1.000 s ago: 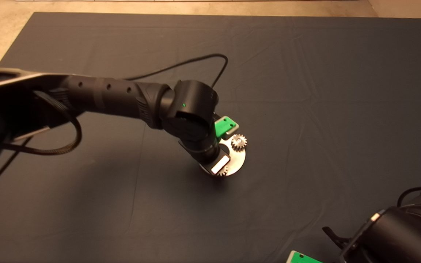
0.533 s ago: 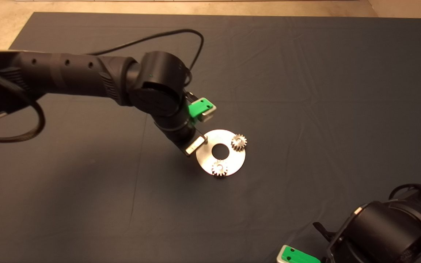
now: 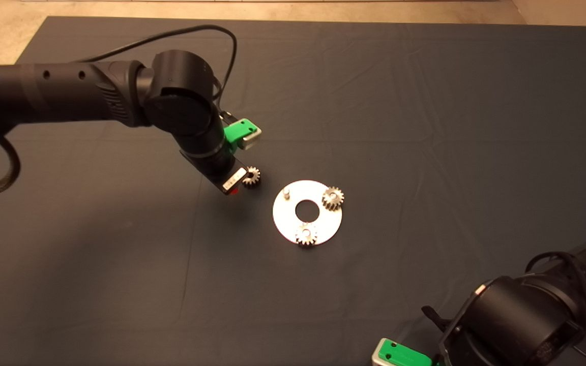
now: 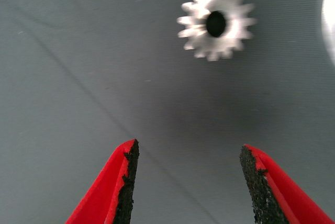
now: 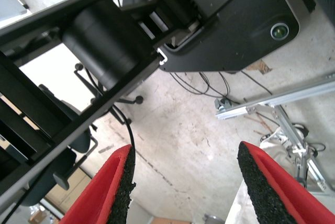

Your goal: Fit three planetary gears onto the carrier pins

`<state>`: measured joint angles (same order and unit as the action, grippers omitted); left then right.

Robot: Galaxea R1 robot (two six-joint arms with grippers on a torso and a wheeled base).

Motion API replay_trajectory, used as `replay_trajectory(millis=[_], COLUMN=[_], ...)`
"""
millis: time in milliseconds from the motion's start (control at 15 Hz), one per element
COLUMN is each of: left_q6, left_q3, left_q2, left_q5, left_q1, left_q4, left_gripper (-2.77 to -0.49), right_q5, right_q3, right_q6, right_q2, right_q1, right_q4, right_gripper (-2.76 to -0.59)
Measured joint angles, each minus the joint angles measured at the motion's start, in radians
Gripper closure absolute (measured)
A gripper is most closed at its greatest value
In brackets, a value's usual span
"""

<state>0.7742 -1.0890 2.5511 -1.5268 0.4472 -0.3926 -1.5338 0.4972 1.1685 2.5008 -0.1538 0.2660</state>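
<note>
Clerk: Item one, carrier disc (image 3: 318,227), flat on the dark mat (image 3: 425,127) of the bench. Two planetary gears seated on pins: one (image 3: 332,197) at the far right rim, one (image 3: 305,234) at the near rim. Third carrier pin (image 3: 286,192) bare, on the disc's left side.

Checker: And the third gear?

Clerk: Item two, loose gear (image 3: 251,176), flat on the mat, just left of the disc, apart from it. Left gripper (image 4: 188,182) hovers beside it, fingers part open, holding nothing; in the wrist view the gear (image 4: 215,22) lies ahead of the pads, not between them.

Checker: Right gripper?

Clerk: Parked at the lower right edge (image 3: 400,355), fingers (image 5: 119,182) apart, empty.

Checker: Handling note for the pick?

Clerk: Judgement only: centre the fingers over the gear, descend straight, close across the teeth so it stays level, then line its bore up over the bare pin before lowering.
</note>
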Motion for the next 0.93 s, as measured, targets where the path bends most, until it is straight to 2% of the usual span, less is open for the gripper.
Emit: replay_trajectory(millis=[267,467,667,733,800,867,933], left_q6=[-0.021,-0.007,0.016,0.018,0.018,0.018,0.019], left_q3=[-0.044,-0.046,-0.043,-0.043,-0.043,-0.045,-0.051], left_q2=[0.002,0.009,0.06,0.079,0.089,0.091,0.09], left_q5=[0.002,0.0,0.001,0.01,0.041,0.053,0.053], left_q1=[0.0,-0.001,-0.011,-0.026,-0.043,-0.054,-0.057], left_q4=[0.0,0.0,-0.001,0.0,0.0,0.0,0.0], left_gripper=[-1.31,-1.31,-1.31,-1.31,-1.31,-1.31,-1.31], right_q5=[0.0,0.0,0.0,0.0,0.001,0.0,-0.001], right_q3=[0.008,0.015,0.018,0.018,0.018,0.018,0.018], right_q6=[0.0,0.001,0.001,0.001,0.001,0.003,0.003], right_q2=[0.019,0.04,0.051,0.053,0.054,0.053,0.054], right_q1=[0.011,0.025,0.03,0.033,0.038,0.04,0.045], right_q4=[-0.003,-0.004,-0.005,-0.007,-0.011,-0.016,-0.02], right_gripper=[-1.45,-1.45,-1.45,-1.45,-1.45,-1.45,-1.45])
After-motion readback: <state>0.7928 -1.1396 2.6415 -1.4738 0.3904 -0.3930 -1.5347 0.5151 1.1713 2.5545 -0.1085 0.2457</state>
